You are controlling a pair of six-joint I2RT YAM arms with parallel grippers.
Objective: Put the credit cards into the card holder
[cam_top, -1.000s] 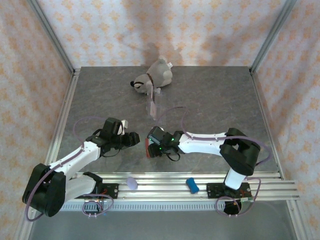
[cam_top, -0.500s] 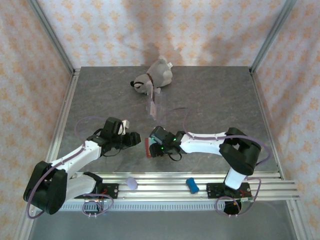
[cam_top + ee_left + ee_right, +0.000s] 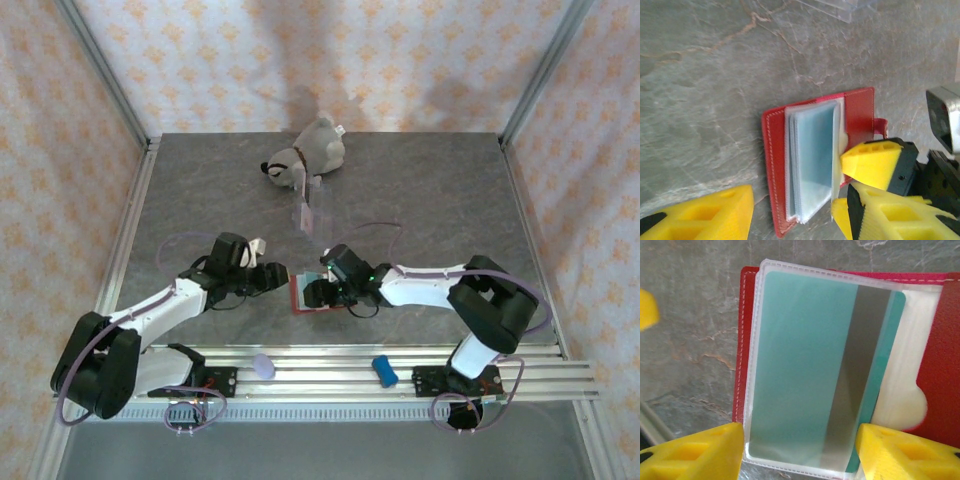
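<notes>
- Right now you are at the seating step: a teal-green card [image 3: 805,365] lies inside the front clear sleeve of the card holder [image 3: 942,360], grey stripe up. The holder is spread open on the table [image 3: 420,190] between the two arms
- Your right gripper [image 3: 800,442] has its fingers spread, one at each side of the sleeve's near edge, and grips nothing. Whether the pads touch the sleeve is not clear
- Your left gripper [image 3: 272,278] sits just beside the holder's left edge, its fingers [image 3: 705,215] likewise apart and empty
- The card looks almost home, though you cannot tell whether its last edge is under the sleeve's lip
- The next move probably calls for a light push to settle the card. Let the left arm steady the red cover, because the loose sleeves look ready to fan up or slide
- After that you need another card. The clear case [image 3: 308,215] lies farther back, near the plush toy [image 3: 308,158], and its contents are too small to make out
</notes>
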